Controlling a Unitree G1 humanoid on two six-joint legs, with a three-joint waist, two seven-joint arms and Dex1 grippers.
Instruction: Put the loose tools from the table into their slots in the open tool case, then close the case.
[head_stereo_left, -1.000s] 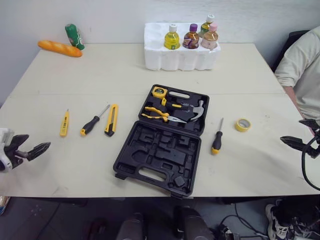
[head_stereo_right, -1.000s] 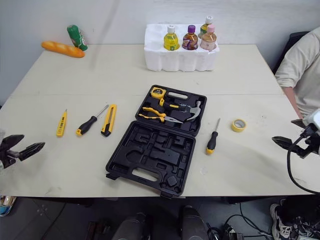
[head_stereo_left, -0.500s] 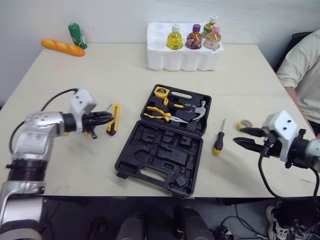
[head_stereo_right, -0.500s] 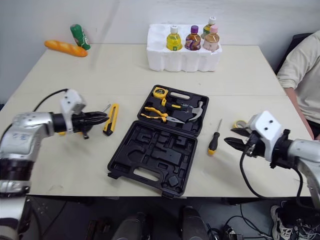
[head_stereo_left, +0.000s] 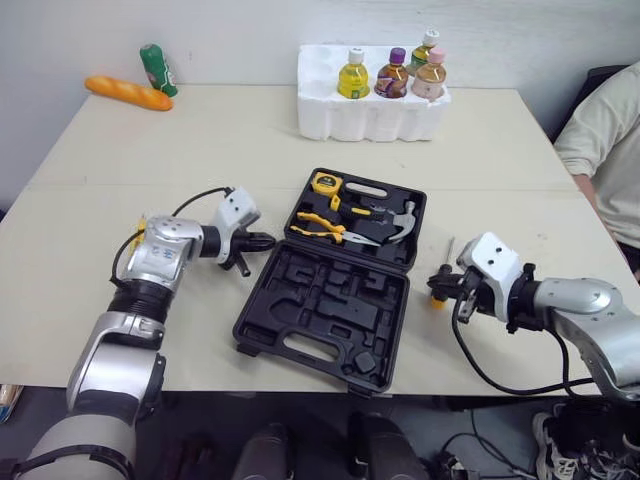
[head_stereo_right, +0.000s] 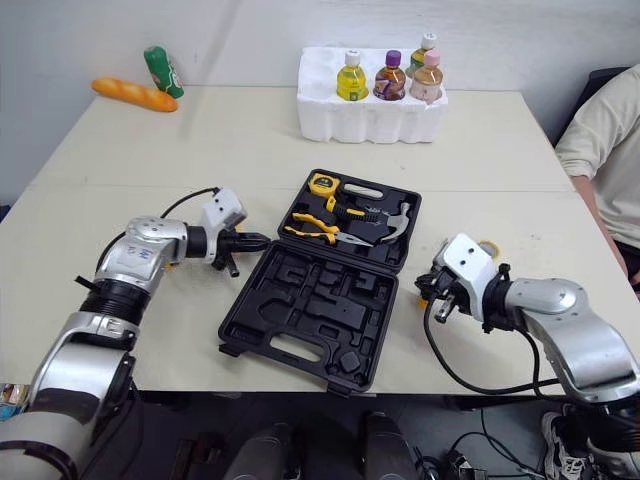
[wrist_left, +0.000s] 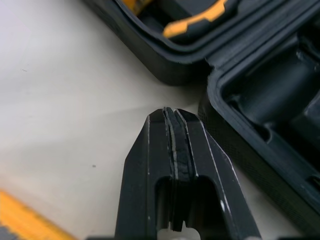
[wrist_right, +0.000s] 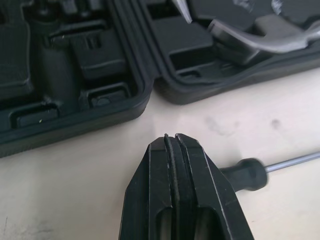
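Open tool case (head_stereo_left: 330, 300) flat at mid-table (head_stereo_left: 150, 150), with hammer (head_stereo_left: 398, 222), pliers (head_stereo_left: 325, 228) and tape measure (head_stereo_left: 321, 183) seated in its far half. Left hand (head_stereo_left: 262, 240) pinched shut on nothing, tips just beside the case's left wall (near the hinge). Right hand (head_stereo_left: 437, 281) likewise pressed shut and empty, close by the loose screwdriver (wrist_right: 250, 172) lying just right of the case.

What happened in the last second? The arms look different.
Both arms swung in from the outer edges of the table toward the case. The left gripper is now by the case's left side, the right gripper at the screwdriver on its right. Both were open and are now shut, holding nothing. Case and screwdriver haven't moved.
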